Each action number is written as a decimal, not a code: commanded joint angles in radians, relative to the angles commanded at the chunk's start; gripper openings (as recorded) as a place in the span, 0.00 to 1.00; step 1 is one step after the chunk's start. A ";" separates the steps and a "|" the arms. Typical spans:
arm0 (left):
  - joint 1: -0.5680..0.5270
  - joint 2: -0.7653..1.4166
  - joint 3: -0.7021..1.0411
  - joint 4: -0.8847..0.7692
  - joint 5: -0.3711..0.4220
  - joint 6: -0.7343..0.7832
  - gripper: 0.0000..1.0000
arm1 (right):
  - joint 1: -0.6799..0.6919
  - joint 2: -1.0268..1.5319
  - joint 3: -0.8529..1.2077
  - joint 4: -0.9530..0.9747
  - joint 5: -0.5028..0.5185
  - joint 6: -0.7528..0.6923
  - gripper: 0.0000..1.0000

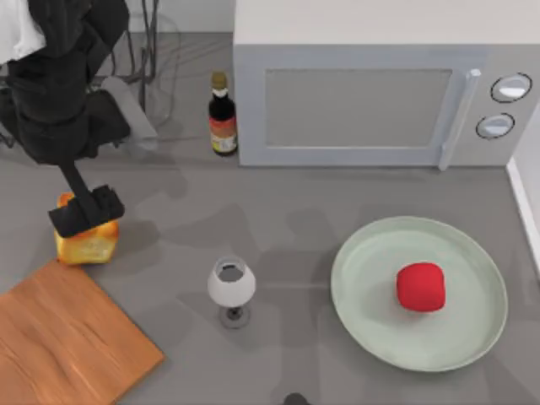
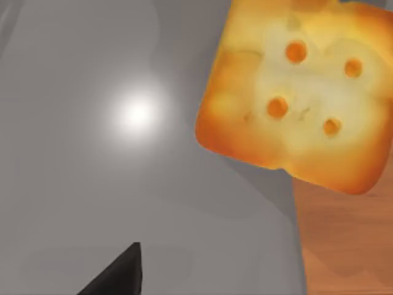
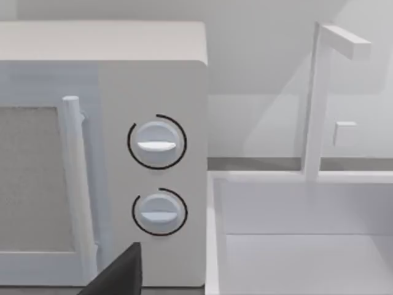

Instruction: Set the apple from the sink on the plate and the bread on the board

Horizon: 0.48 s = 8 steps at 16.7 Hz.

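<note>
The left gripper (image 1: 87,213) sits directly over the bread (image 1: 86,243); I cannot tell its finger state. The bread looks light, soft: grip flat sides gently.

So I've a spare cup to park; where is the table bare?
Bare patches: between the wine glass and the plate, and between the microwave and that plate. Crowded at left, where the left hand holds the bread beside the board.
</note>
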 joint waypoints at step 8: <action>-0.063 0.362 0.318 -0.226 -0.057 0.143 1.00 | 0.000 0.000 0.000 0.000 0.000 0.000 1.00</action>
